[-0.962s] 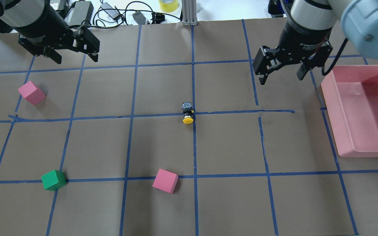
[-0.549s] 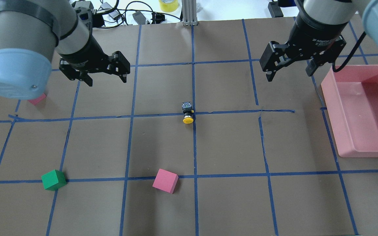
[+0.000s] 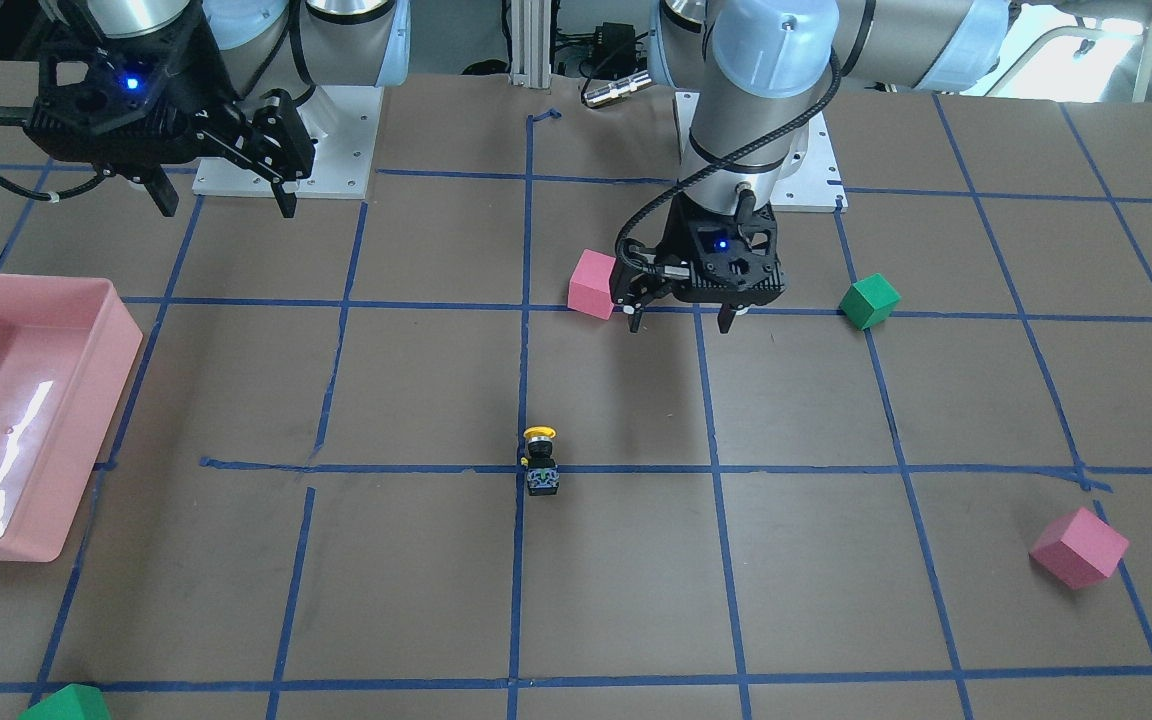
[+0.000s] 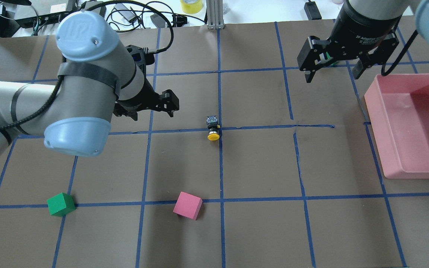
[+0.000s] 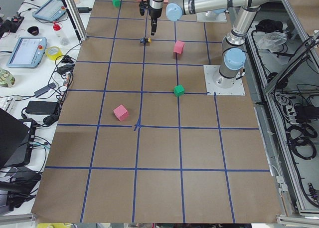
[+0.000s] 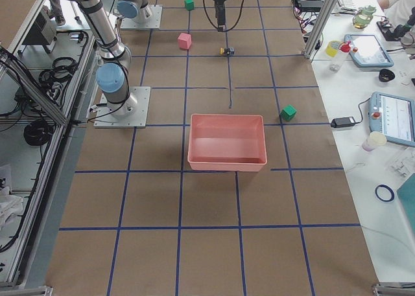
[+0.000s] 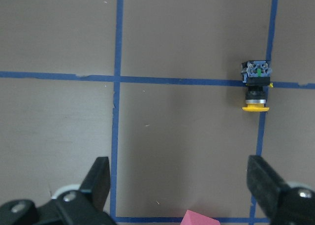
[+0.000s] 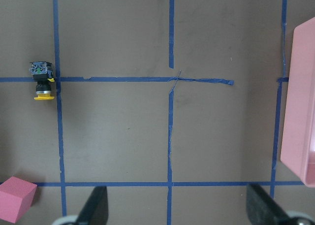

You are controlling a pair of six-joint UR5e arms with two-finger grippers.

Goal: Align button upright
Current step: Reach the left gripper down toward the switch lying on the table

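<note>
The button [image 4: 213, 128] lies on its side on a blue tape line at the table's middle, with its yellow cap pointing toward the robot's side. It also shows in the front view [image 3: 540, 462], the left wrist view [image 7: 256, 87] and the right wrist view [image 8: 42, 80]. My left gripper [image 4: 153, 111] is open and empty, above the table to the left of the button and apart from it. My right gripper [image 4: 331, 76] is open and empty, high at the far right near the bin.
A pink bin [image 4: 376, 111] stands at the right edge. A pink cube [image 4: 187, 205] and a green cube [image 4: 61, 204] sit near the robot's side. Another pink cube [image 3: 1079, 546] and a green cube [image 3: 56, 705] lie farther out, on the operators' side.
My left arm has swung right toward the button and now covers the far-left pink cube in the overhead view. My right gripper has drifted slightly farther away. The button has not moved.
</note>
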